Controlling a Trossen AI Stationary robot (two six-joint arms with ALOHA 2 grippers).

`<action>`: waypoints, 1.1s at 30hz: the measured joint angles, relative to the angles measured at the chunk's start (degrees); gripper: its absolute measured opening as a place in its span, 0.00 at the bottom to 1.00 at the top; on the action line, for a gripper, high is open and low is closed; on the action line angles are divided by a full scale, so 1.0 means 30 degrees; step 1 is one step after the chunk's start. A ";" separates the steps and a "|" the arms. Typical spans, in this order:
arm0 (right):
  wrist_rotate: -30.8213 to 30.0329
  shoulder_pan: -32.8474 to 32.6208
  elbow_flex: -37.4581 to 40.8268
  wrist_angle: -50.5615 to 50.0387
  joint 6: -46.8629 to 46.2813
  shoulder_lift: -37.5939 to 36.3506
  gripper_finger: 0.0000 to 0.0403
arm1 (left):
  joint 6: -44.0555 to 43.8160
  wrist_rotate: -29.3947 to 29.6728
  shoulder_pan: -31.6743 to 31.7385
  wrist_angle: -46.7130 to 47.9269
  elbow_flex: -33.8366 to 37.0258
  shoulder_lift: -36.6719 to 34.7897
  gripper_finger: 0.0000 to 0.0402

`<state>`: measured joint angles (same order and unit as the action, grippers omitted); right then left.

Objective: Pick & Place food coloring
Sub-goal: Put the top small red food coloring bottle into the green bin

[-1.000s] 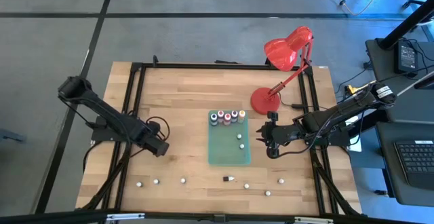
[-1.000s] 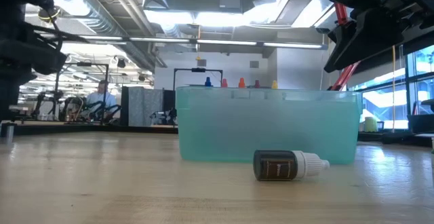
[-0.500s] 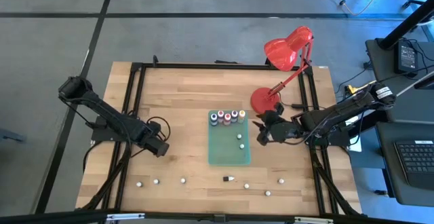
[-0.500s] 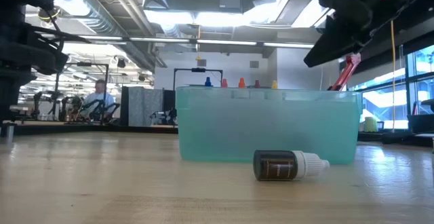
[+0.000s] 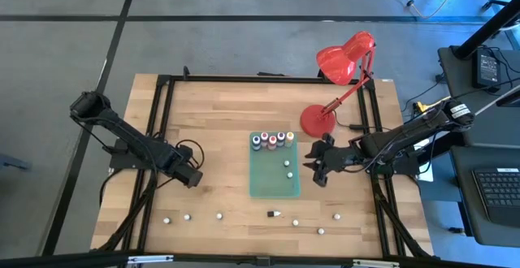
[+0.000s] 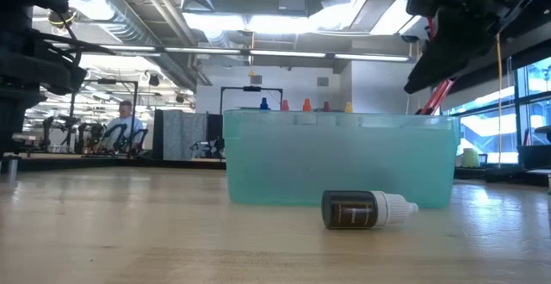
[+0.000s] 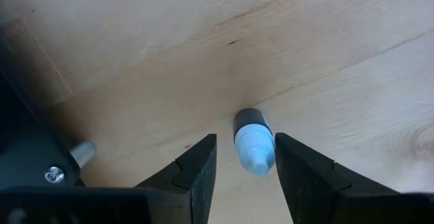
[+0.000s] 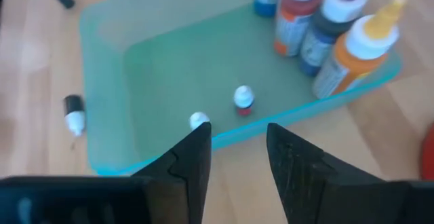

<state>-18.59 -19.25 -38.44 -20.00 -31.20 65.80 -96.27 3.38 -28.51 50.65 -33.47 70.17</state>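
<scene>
A: Entry, overhead view. Right end effector (image 5: 318,171) hangs just beside the right edge of the green tray (image 5: 273,187), in front of the red desk lamp (image 5: 337,81). Left end effector (image 5: 193,179) sits low over the wooden tabletop (image 5: 211,130), well left of the tray.

B: Finger state?

A: Right: fingers (image 8: 183,166) parted with a gap, nothing between them; the wrist view looks past them down into the tray. Left: fingers (image 7: 193,176) also parted, nothing clamped. A dark bottle with a pale cap (image 7: 252,141) stands on the wood ahead of them, in line with the gap, not touched as far as I can see.

B: Where is the food coloring?

A: Row of upright bottles (image 5: 272,140) along the tray's far edge; the right wrist view shows an orange one (image 8: 358,54) among dark and red ones. Two small white-capped bottles (image 5: 288,168) stand on the tray floor near its right side. One dark bottle (image 5: 275,214) lies on its side on the tabletop just in front of the tray; the low view shows it too (image 6: 368,209), cap pointing right. Small whitish pieces (image 5: 186,217) are scattered along the tabletop's front edge, apart from one another
</scene>
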 joint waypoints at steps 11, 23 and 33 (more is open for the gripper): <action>0.0771 0.0000 0.0000 0.0004 0.0051 0.0000 0.36 | 0.0000 0.0030 0.0000 -0.0021 0.0000 0.0000 0.36; 0.0764 0.0000 0.0000 0.0004 0.0051 -0.0001 0.36 | 0.0000 0.0560 0.0000 0.0007 0.0000 0.0000 0.26; 0.0746 0.0007 0.0000 0.0004 0.0052 -0.0007 0.36 | 0.0989 0.0516 0.0072 0.0008 -0.0414 0.0000 0.15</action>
<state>-16.35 -19.22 -38.44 -19.99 -31.05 65.78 -93.30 4.92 -28.30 50.68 -34.72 70.17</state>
